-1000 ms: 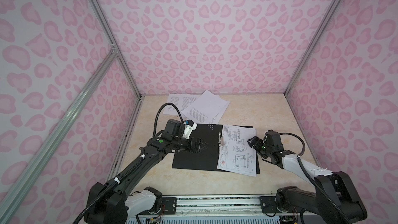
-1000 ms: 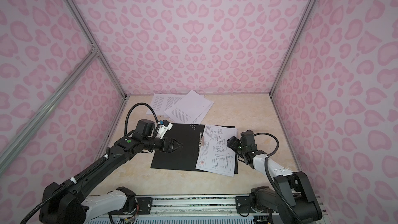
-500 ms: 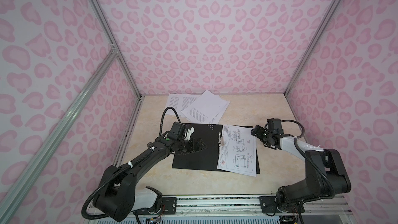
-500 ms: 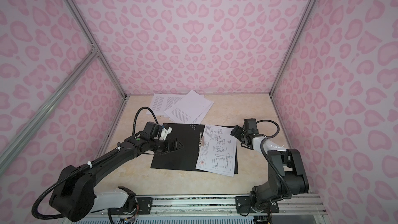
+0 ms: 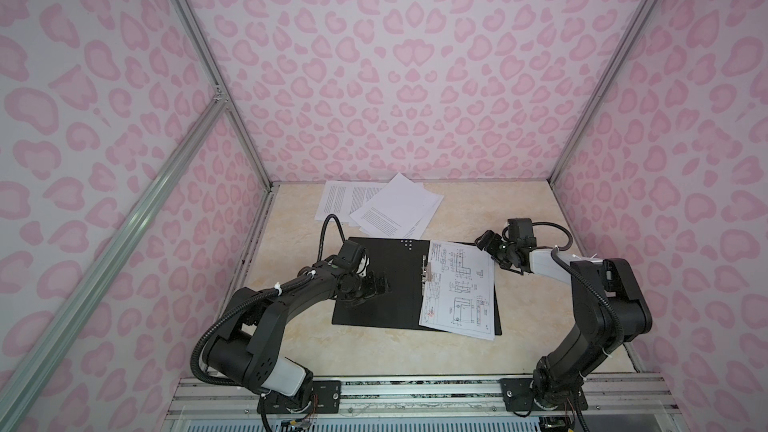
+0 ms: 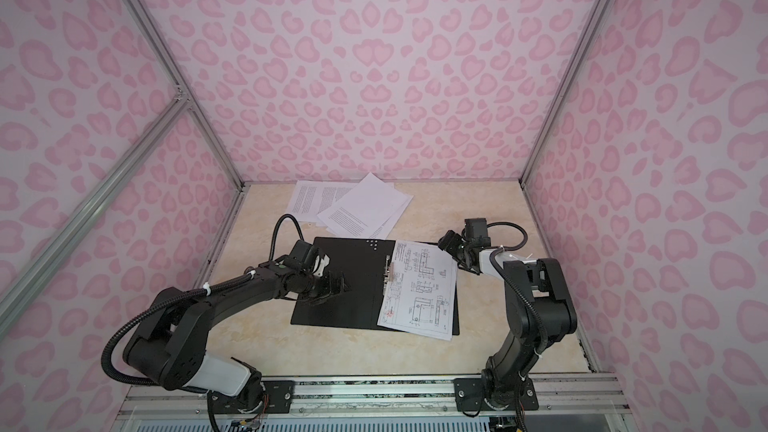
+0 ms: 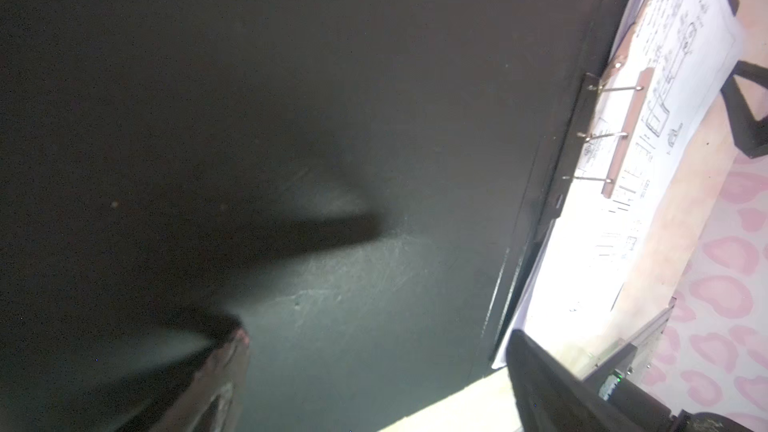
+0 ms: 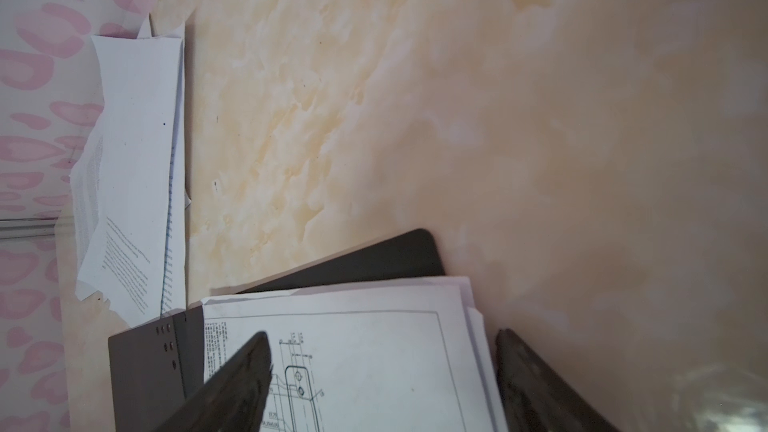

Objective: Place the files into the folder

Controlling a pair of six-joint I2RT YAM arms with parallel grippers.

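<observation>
While the folder point(image 5: 390, 268) point(image 6: 353, 280) lies open and flat on the beige table point(image 5: 490, 209), its black inside faces up in both top views. On the right half of the folder rests a white sheet with line drawings point(image 5: 461, 288) point(image 6: 419, 288), a little tilted, so that its near corner goes over the folder's near edge. More white sheets lie under it. The metal clip point(image 5: 424, 280) point(image 7: 602, 135) at the folder's spine lies on the sheet's left edge. Beyond the far edge of the folder lie the other papers with dense text point(image 5: 386, 209) point(image 6: 357, 209), fanned over each other and reaching up to that edge. The left gripper point(image 5: 380, 286) point(image 6: 336, 284) is over the bare left half of the folder with its jaws wide apart and nothing between them; whether it touches the black surface I cannot tell. The right gripper point(image 5: 488, 249) point(image 8: 382, 336) is at the far right corner of the folder, also with jaws apart and holding nothing. In the right wrist view one finger is over the drawing and the other finger is past the sheets' edge, over the table.
</observation>
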